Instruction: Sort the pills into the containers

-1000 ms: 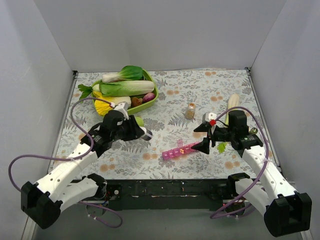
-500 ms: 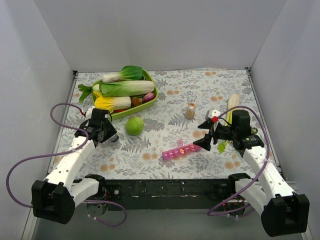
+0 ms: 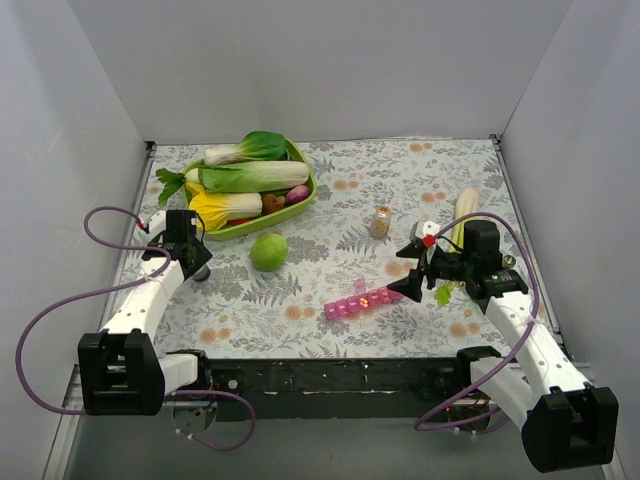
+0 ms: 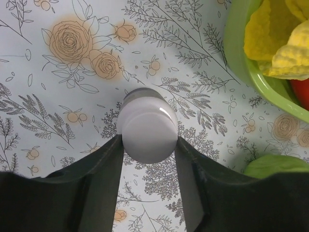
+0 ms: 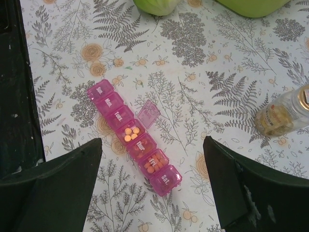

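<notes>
The containers are one pink pill organiser (image 3: 362,300), lying flat near the table's front centre. In the right wrist view the organiser (image 5: 133,137) has one lid flipped open over four orange pills (image 5: 131,134). More orange pills (image 5: 153,163) show through the Fri lid. My right gripper (image 3: 400,272) hovers just right of the organiser. Its jaws are open on either side of the Sat end, and the right gripper (image 5: 152,145) holds nothing. My left gripper (image 3: 195,265) is at the table's left side. The left gripper (image 4: 148,142) is opening around a white-capped bottle (image 4: 147,126).
A green tray (image 3: 300,200) of leafy vegetables sits at the back left, its rim (image 4: 241,63) close to my left gripper. A green round fruit (image 3: 268,251) lies in front of it. A small clear jar (image 3: 380,221) and a pale long vegetable (image 3: 466,210) stand near my right arm.
My left arm has swung back from the table's middle to the left side, carrying the white-capped bottle. The green fruit is now uncovered. My right gripper has barely moved.
</notes>
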You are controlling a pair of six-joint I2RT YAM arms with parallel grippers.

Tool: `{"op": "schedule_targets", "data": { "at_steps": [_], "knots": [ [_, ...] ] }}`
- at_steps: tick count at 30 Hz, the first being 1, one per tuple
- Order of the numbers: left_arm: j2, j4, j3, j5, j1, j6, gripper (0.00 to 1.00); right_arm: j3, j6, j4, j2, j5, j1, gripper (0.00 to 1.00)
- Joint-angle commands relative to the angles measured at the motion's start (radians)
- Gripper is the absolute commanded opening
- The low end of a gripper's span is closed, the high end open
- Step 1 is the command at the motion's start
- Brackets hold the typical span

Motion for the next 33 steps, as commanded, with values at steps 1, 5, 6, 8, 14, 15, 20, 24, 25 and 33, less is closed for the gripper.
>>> {"op": "schedule_targets", "data": {
  "at_steps": [1,5,6,8,14,15,20,24,25,33],
  "knots": [
    [-0.013,-0.009,0.015,-0.012,0.006,0.015,0.49,0.038,-0.102,-0.065,0.031,-0.035,-0.002,0.92],
    [-0.067,-0.036,0.026,0.011,0.006,0.034,0.71,0.093,-0.312,-0.209,0.075,-0.042,0.006,0.92],
    [-0.087,-0.042,0.031,0.022,0.006,0.038,0.76,0.115,-0.418,-0.267,0.085,-0.042,0.006,0.92],
    [-0.108,-0.068,0.052,0.048,0.006,0.043,0.79,0.136,-0.522,-0.333,0.115,-0.038,0.018,0.93],
    [-0.225,-0.111,0.115,0.244,0.006,0.107,0.82,0.176,-1.060,-0.599,0.230,-0.013,0.069,0.95],
    [-0.238,-0.112,0.123,0.366,0.006,0.122,0.81,0.176,-1.084,-0.603,0.258,0.014,0.077,0.95],
    [-0.338,-0.033,0.091,0.873,0.000,0.265,0.79,0.189,-1.076,-0.535,0.351,0.158,0.149,0.93],
    [-0.305,0.097,0.014,1.110,-0.107,0.261,0.72,0.213,-1.021,-0.490,0.445,0.217,0.155,0.89],
    [-0.297,0.119,0.006,1.057,-0.201,0.253,0.71,0.216,-1.009,-0.487,0.459,0.229,0.155,0.88],
    [-0.046,0.374,0.026,0.947,-0.458,0.118,0.54,0.169,-0.906,-0.350,0.486,0.309,0.166,0.84]
  ]
}}
